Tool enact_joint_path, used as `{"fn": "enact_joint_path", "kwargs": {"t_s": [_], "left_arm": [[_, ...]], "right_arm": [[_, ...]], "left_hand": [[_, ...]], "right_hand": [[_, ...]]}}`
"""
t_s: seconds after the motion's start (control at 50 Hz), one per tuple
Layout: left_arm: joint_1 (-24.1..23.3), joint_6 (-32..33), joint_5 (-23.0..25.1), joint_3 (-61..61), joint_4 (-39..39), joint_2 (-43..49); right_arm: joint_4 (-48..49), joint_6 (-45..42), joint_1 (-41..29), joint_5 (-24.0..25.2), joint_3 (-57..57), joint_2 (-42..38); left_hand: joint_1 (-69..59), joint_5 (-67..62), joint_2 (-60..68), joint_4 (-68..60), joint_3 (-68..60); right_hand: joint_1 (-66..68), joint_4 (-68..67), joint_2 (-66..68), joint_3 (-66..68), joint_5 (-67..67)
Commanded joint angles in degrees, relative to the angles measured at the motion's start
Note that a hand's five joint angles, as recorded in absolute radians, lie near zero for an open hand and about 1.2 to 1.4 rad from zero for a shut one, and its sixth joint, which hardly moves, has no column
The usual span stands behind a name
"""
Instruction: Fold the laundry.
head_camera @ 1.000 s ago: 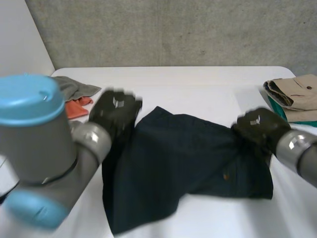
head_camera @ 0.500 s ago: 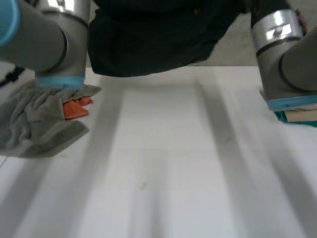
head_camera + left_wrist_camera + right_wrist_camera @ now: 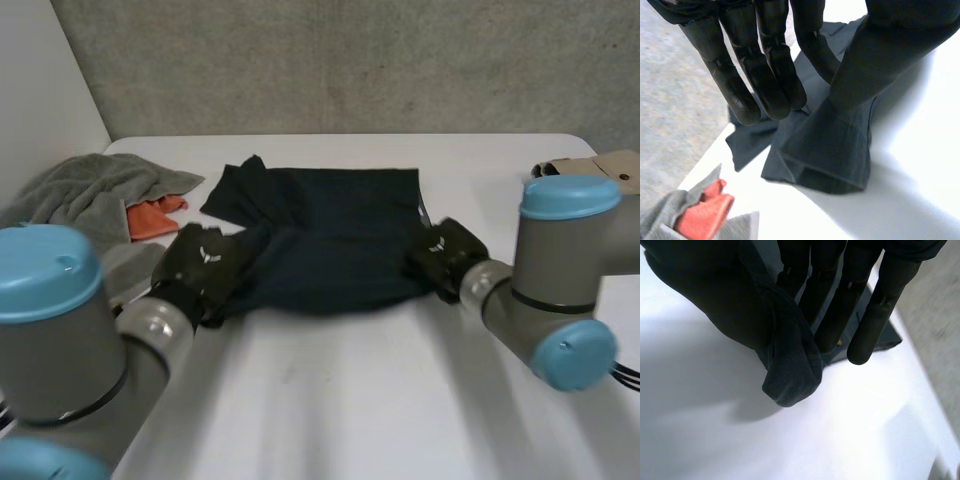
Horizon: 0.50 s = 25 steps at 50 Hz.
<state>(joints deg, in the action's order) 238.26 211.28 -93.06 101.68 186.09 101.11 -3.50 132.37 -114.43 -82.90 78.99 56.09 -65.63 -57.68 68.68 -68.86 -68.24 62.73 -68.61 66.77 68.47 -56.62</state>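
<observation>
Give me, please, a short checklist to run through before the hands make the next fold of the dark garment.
1. Grip of the left hand on the dark garment, at its near left corner: ok, cloth rises into the hand.
2. Grip of the right hand on the near right corner: ok, a bunch of cloth is pinched.
3. Garment spread flat: not ok, its far left corner is crumpled.
4. Bare table in front of the garment for the fold: ok.
5. Grey cloth and orange cloth apart from the garment: ok.
</observation>
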Motion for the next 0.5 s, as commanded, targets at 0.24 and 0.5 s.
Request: {"fn": "enact_joint_path", "kwargs": {"t_s": [0.24, 0.5], "left_arm": [[-12.47, 0.01, 5.96, 2.65, -39.94, -15.86], [-10.28, 0.62, 0.77, -2.62, -7.25, -3.74]], "right_arm": [[-24.98, -12.58, 1.06, -0.95, 25.42, 29.52], [-12.15, -2.56, -0.18, -1.04, 26.83, 22.93]], "left_hand": [[-14.37, -12.32, 11.32, -11.14, -11.76], [47.85, 49.90, -50.90, 51.07, 50.46]], "right_hand": [[17.27, -11.39, 13.23, 11.53, -13.38], [17.27, -11.39, 13.23, 11.53, -13.38]]}}
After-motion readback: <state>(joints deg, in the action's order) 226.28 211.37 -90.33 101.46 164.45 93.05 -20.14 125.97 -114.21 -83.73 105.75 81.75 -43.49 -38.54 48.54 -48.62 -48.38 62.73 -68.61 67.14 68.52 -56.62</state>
